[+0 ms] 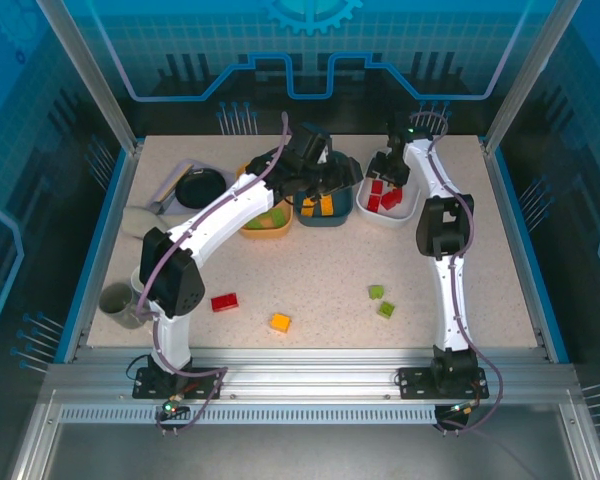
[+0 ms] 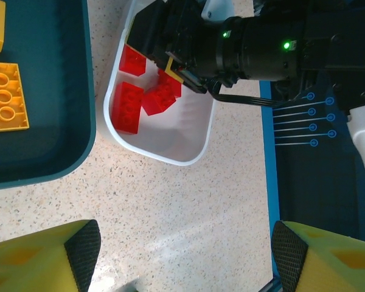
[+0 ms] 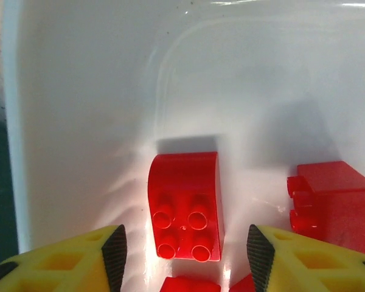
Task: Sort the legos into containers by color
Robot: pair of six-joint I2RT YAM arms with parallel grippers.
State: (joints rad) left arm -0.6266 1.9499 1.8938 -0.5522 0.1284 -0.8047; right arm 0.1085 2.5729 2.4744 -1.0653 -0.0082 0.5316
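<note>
Red rounded plastic brick (image 3: 185, 207): studs face the camera, long axis runs away from the fingertips, curved end farthest.
Right gripper (image 3: 187, 252): jaws apart, brick between them on the tub floor, touching neither.
White shallow tub (image 3: 79, 91): red bricks (image 2: 126, 106).
Dark teal tub (image 2: 48, 152): yellow-orange bricks (image 2: 7, 97).
Left gripper (image 2: 185, 258): fingers spread above speckled tabletop (image 2: 170, 213).

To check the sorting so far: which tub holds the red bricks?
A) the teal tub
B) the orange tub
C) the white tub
C: the red bricks lie inside the white tub.
</note>
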